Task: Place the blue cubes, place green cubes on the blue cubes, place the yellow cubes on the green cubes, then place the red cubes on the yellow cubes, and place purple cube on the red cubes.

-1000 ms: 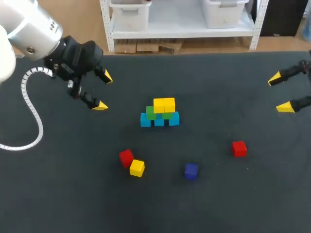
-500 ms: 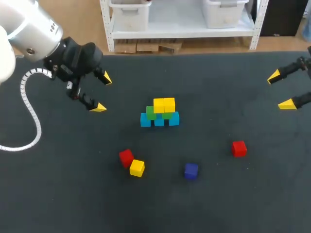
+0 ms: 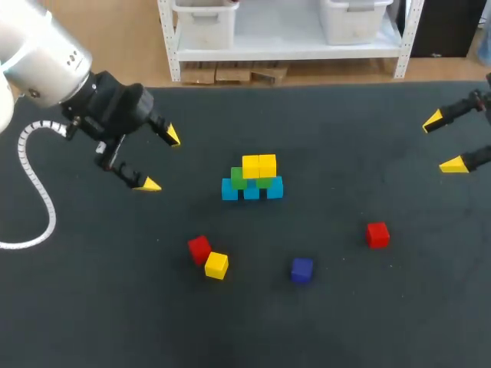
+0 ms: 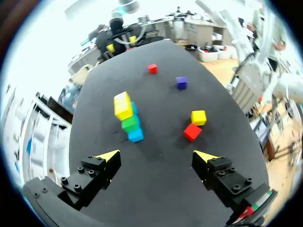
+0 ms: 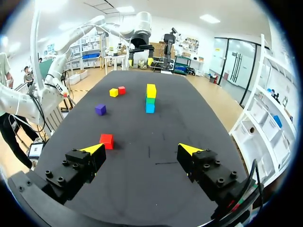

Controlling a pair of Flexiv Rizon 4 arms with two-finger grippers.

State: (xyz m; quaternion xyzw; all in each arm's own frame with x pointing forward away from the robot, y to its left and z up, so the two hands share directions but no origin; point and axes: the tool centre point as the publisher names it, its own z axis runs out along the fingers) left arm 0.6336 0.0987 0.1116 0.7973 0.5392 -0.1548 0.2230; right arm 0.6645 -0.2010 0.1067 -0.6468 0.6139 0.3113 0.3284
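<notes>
Where the head view looks down on the dark counter (image 3: 368,322), a stack (image 3: 252,178) stands near its middle: three blue cubes (image 3: 252,192) in a row, two green cubes (image 3: 238,179) on them, and two yellow cubes (image 3: 251,165) on top. At the stack's seven o'clock lies the left red cube (image 3: 199,248), with the loose yellow cube (image 3: 216,265) just beside it at its four o'clock. The purple cube (image 3: 301,269) sits at the stack's five o'clock and the right red cube (image 3: 377,234) at its four o'clock, well apart. The left tool (image 3: 161,160) hangs at the stack's nine o'clock, released and holding nothing. The right tool (image 3: 443,142) is at three o'clock by the counter's edge, likewise spread wide.

In the left wrist view, the left tool (image 4: 157,155) is released with bare counter between its tips. The stack (image 4: 128,118) rises ahead at its eleven o'clock. The left red cube (image 4: 191,132) and loose yellow cube (image 4: 198,117) lie ahead at one o'clock. The purple cube (image 4: 181,82) and right red cube (image 4: 152,69) are farther out.

In the right wrist view, the right tool (image 5: 140,149) gapes, gripping nothing. The right red cube (image 5: 106,140) lies just ahead of one of its two fingers. The purple cube (image 5: 100,109) is beyond that. The loose yellow cube (image 5: 113,92) and left red cube (image 5: 121,90) sit farther off, side by side. The stack (image 5: 150,98) stands straight ahead at twelve o'clock.
</notes>
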